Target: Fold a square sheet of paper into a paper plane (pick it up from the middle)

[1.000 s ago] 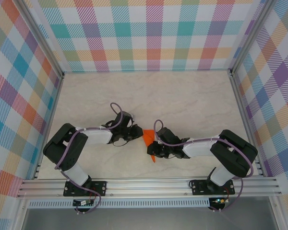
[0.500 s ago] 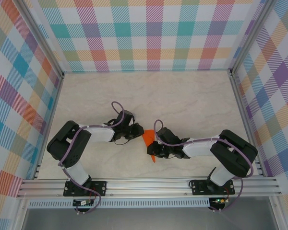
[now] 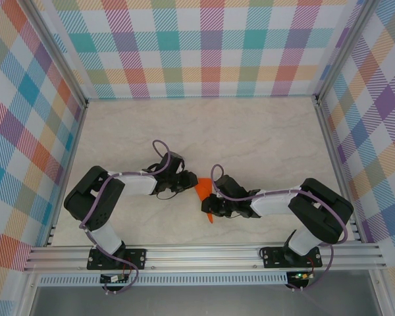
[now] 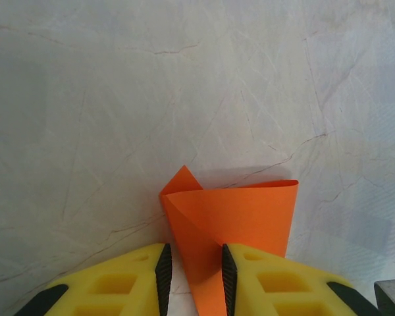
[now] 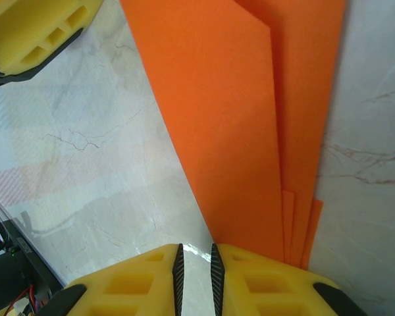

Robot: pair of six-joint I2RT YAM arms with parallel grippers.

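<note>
From above, the orange paper point(image 3: 201, 189) lies on the desk point(image 3: 263, 131), about halfway between the left and right edges and closer to the near edge. The left gripper point(image 3: 186, 182) meets it from the left and the right gripper point(image 3: 210, 205) from the right. The jaws look too small to read from up there.

The left wrist view shows more. The paper is folded, with a pointy tip and a curled top. Its left edge sits between the left jaws. These jaws are a little apart, and a strip of bare desk shows beside the paper.

The right wrist view shows flat layers of paper. The right jaws are almost together, with a thin slit of desk between them. The paper's end meets one finger point(image 5: 276, 283). I cannot tell if the jaws pinch it.
</note>
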